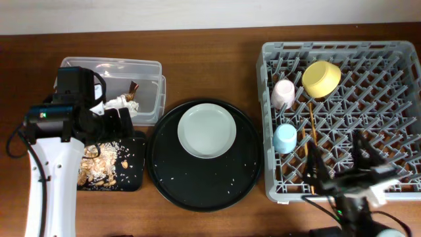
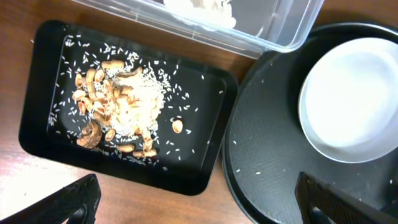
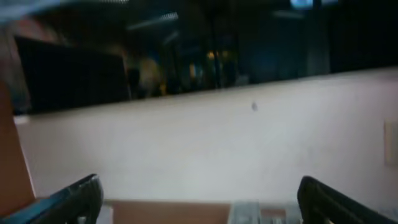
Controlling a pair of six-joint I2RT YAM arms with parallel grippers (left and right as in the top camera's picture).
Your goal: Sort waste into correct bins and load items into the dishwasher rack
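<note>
**Under the left gripper: waste binned, one plate not yet racked**

Directly beneath the left gripper (image 2: 196, 186), whose fingers stand wide apart with nothing between them, we see the shallow black tray (image 2: 37, 93) holding the food scraps (image 2: 124, 106) and scattered rice. Just beyond its fingertips sits the clear tub (image 1: 148, 69), with the crumpled napkin (image 1: 118, 102) and a small brown wrapper (image 1: 133, 88) inside. We judge that food waste and dry waste are kept apart this way. To this gripper's right the pale plate (image 1: 206, 130) lies in the round black tray (image 1: 171, 178), outside the rack, and we read it as the item left to load. The left arm reaches forward with its wrist turned down toward the table.

The right gripper (image 1: 339, 161) hovers over the near part of the dishwasher rack (image 1: 408, 118), fingers spread and empty. Its wrist is held level, so its camera sees only the far wall. Ahead of it, the pink cup (image 1: 283, 93), light-blue cup (image 1: 285, 138) and tilted yellow bowl (image 1: 321, 78) sit among the pegs, which we take to hold them in place. The chopsticks (image 1: 311, 125) lie between them.
</note>
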